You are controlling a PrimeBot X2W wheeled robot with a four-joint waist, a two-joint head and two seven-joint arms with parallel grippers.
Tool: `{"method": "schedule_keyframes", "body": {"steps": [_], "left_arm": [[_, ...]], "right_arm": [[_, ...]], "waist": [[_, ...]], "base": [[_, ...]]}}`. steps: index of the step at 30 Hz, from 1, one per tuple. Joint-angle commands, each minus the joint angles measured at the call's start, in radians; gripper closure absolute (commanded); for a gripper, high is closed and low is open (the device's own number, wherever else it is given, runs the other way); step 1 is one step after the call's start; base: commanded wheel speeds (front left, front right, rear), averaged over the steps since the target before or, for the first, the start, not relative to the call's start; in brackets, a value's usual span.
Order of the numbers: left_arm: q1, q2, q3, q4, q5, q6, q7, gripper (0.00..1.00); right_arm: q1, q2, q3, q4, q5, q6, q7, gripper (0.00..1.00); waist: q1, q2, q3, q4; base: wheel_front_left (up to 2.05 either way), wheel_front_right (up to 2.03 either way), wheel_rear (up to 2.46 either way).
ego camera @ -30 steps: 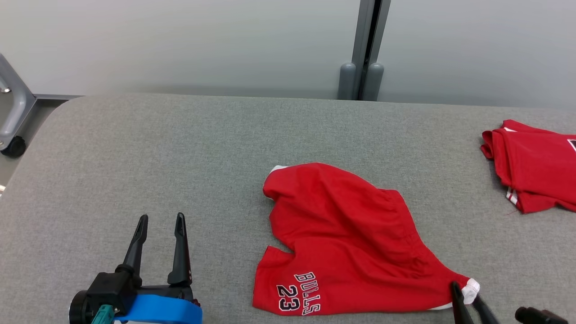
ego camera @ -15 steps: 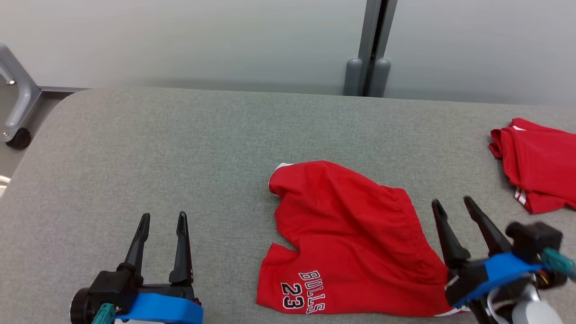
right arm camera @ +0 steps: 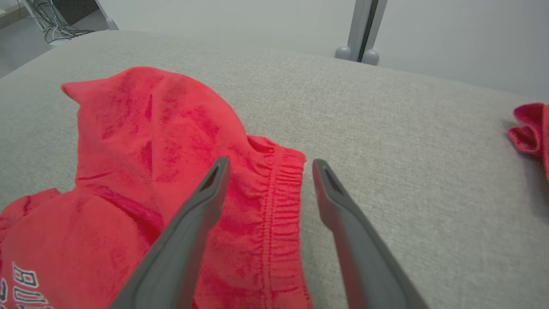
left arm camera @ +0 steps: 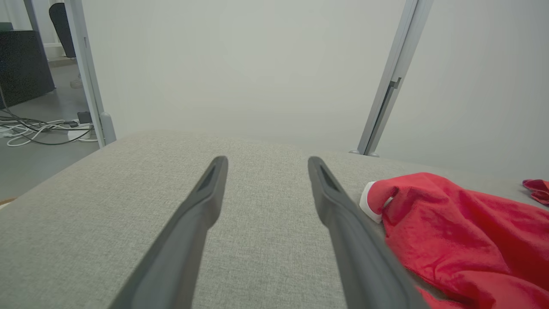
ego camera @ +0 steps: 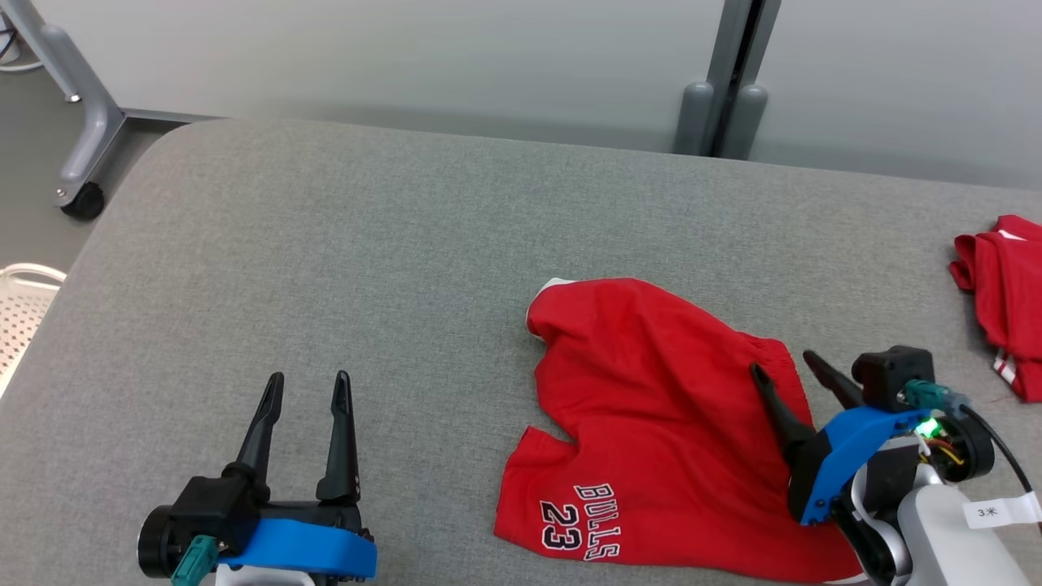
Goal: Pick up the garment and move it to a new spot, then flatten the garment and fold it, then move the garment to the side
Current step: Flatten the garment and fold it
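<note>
Head view: shorts (ego camera: 651,423) lie rumpled centre-right on table (ego camera: 366,244); left gripper (ego camera: 309,378) wide apart, empty, well clear of them. Left wrist view: nothing between its fingers. Right wrist view: right gripper (right arm camera: 271,162) wide apart, empty, straddling the waistband (right arm camera: 283,189); height above it unclear; a shallow pinch may catch one layer and drag the shorts askew.

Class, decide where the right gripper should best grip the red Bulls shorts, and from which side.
Likely the gathered waistband of the red Bulls shorts, near its far corner, from the robot's right. That ridged edge lies exposed on the table, and the open right gripper hovers astride it.
</note>
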State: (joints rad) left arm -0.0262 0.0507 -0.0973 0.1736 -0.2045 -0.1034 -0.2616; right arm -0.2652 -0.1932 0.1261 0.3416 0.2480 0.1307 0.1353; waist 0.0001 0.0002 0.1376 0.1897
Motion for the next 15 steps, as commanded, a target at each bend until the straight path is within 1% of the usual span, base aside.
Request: {"method": "schedule_keyframes", "body": {"steps": [1, 7, 8, 9, 11, 15], "left_arm": [[-0.018, -0.001, 0.001, 0.000, -0.003, 0.000, -0.005, 0.00], [-0.025, -0.001, -0.012, 0.001, -0.007, 0.000, -0.004, 0.00], [-0.027, -0.001, -0.014, 0.001, -0.008, 0.000, -0.004, 0.00], [-0.028, -0.001, -0.016, 0.002, -0.009, 0.000, -0.005, 0.00], [-0.033, -0.001, -0.020, 0.003, -0.010, 0.000, -0.005, 0.00], [-0.045, -0.001, -0.028, 0.001, -0.014, 0.004, -0.005, 0.00]], "right_arm": [[-0.015, -0.002, 0.003, 0.016, -0.001, 0.000, 0.005, 0.00], [-0.053, -0.001, 0.019, 0.120, 0.004, 0.000, -0.012, 0.00], [-0.064, 0.002, 0.024, 0.133, 0.008, 0.000, -0.020, 0.65], [-0.075, 0.004, 0.027, 0.145, 0.014, 0.000, -0.026, 1.00], [-0.103, 0.003, 0.027, 0.174, 0.017, 0.000, -0.037, 1.00], [-0.183, 0.012, -0.028, 0.227, 0.032, 0.000, -0.079, 1.00]], "waist": [[-0.0001, -0.0002, 0.005, 0.006], [-0.0001, -0.0002, 0.020, 0.029], [-0.0001, -0.0002, 0.021, 0.031], [-0.0001, -0.0002, 0.023, 0.034], [-0.0001, -0.0002, 0.026, 0.039], [-0.0001, -0.0002, 0.042, 0.049]], "base": [[0.00, 0.00, 0.00], [0.00, 0.00, 0.00], [0.00, 0.00, 0.00], [0.00, 0.00, 0.00], [0.00, 0.00, 0.00], [0.00, 0.00, 0.00]]}}
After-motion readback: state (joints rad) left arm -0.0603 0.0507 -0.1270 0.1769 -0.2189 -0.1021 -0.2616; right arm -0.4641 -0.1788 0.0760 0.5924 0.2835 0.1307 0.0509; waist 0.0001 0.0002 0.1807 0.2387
